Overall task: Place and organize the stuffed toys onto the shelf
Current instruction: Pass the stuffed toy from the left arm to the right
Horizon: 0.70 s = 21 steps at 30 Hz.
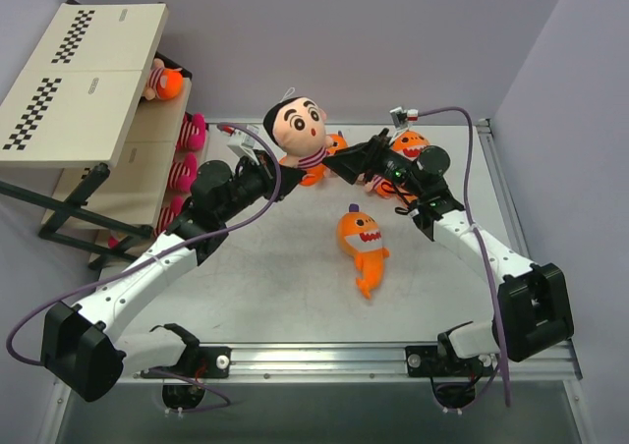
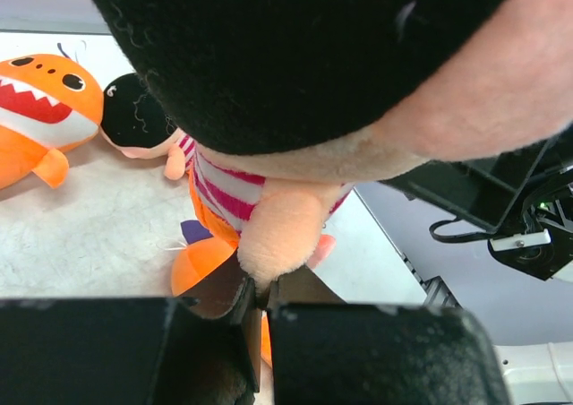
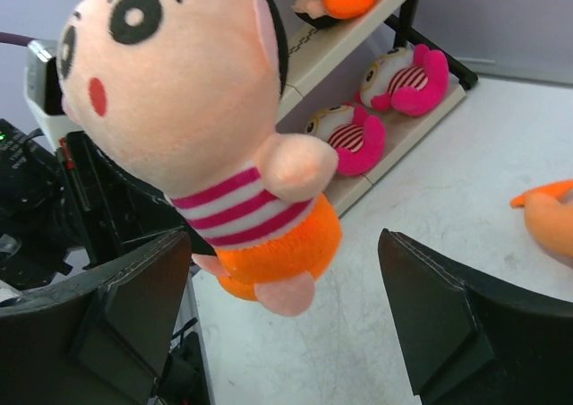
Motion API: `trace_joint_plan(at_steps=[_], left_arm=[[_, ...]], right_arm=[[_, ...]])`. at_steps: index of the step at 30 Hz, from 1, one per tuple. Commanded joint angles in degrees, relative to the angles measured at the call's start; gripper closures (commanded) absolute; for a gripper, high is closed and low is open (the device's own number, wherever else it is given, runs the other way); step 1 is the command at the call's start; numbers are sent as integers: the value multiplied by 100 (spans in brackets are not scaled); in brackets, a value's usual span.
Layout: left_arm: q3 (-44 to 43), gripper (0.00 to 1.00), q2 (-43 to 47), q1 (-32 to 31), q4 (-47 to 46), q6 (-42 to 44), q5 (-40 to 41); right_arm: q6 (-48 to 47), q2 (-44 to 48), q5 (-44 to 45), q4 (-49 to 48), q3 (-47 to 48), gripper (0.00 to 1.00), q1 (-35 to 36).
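Note:
A doll (image 1: 300, 128) with black hair, a peach face, a pink-striped shirt and orange bottom hangs above the table's far middle. My left gripper (image 2: 255, 293) is shut on its peach hand. My right gripper (image 3: 286, 306) stands open, its fingers either side of the doll's (image 3: 188, 100) orange bottom without touching it. An orange shark (image 1: 362, 243) lies in the middle of the table. Another shark (image 1: 409, 145) lies behind the right arm. A black-headed doll (image 2: 134, 114) lies beside a shark (image 2: 40, 109). The shelf (image 1: 79, 81) stands at the far left.
Pink striped toys (image 3: 345, 136) sit in a row on the shelf's low board, and an orange one (image 1: 165, 81) sits on a higher board. A black frame leg (image 1: 79, 208) juts out at the shelf's near side. A metal rail (image 1: 506, 198) runs along the table's right edge.

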<state>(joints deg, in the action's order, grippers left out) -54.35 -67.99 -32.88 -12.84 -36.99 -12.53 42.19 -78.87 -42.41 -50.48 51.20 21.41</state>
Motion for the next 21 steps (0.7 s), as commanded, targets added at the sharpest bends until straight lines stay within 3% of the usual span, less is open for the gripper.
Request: trace_joint_plan(at_steps=[1, 8, 14, 21], left_arm=[[-6, 97, 101, 28, -517, -62, -240], [3, 98, 40, 19, -711, -89, -627], [3, 97, -65, -16, -799, -89, -934], [91, 96, -162, -60, -694, 7, -856]], right_arm=[[8, -23, -373, -700, 417, 12, -32], [236, -260, -575, -1122, 452, 18, -32], [377, -313, -707, -1412, 435, 35, -40], [237, -173, -803, -1298, 426, 92, -49]])
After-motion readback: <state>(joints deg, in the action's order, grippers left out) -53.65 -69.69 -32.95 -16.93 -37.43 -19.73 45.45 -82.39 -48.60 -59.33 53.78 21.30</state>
